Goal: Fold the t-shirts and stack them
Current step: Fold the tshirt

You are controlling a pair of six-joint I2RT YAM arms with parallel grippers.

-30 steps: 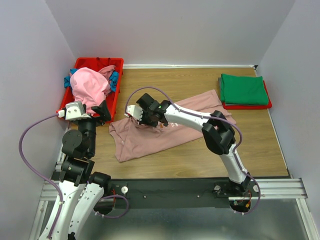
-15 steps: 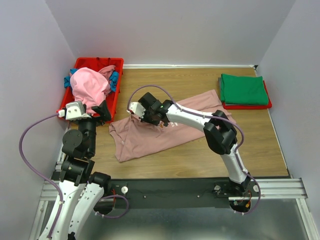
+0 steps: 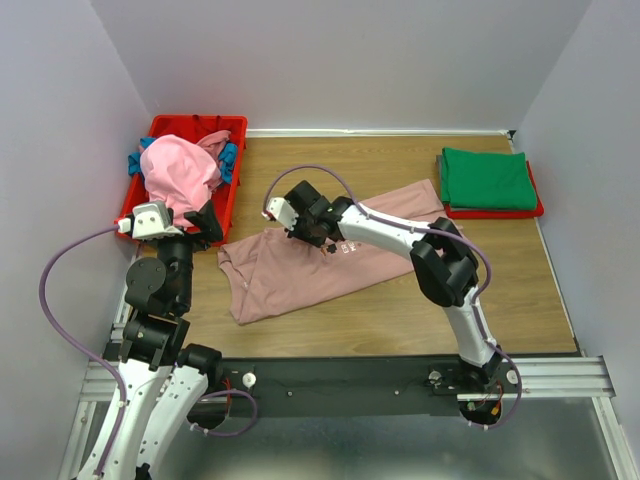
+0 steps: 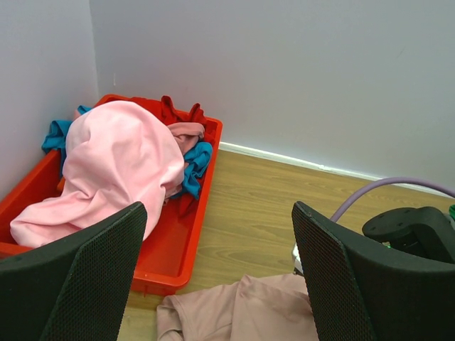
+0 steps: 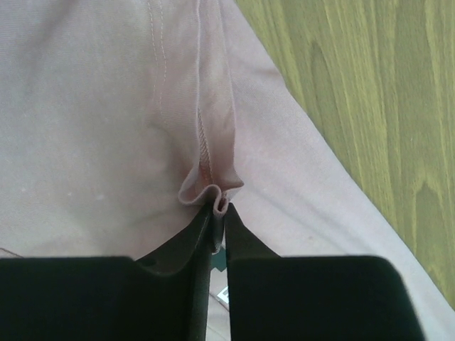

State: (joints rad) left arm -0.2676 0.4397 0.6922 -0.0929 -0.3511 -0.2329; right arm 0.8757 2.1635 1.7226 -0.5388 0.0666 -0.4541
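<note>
- We have the dusty-pink t-shirt (image 3: 290, 275) spread mid-table (image 3: 400, 160), giving us room to fold.
- The folded green t-shirt (image 3: 488, 178) sits far right, starting our stack.
- Our right gripper (image 5: 219, 206) clamps a seam pucker of the dusty-pink t-shirt, probably to pull it.
- Our left gripper (image 4: 219, 213) hangs wide apart, empty, near the red bin (image 4: 192, 263).

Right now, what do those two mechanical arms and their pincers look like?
Both the left arm and right arm have white shells with chunky black joints, and a thin purple cable loops along each. The left gripper has broad black fingers with a fine dotted texture; the right gripper has black fingers tapering to narrow tips.
</note>
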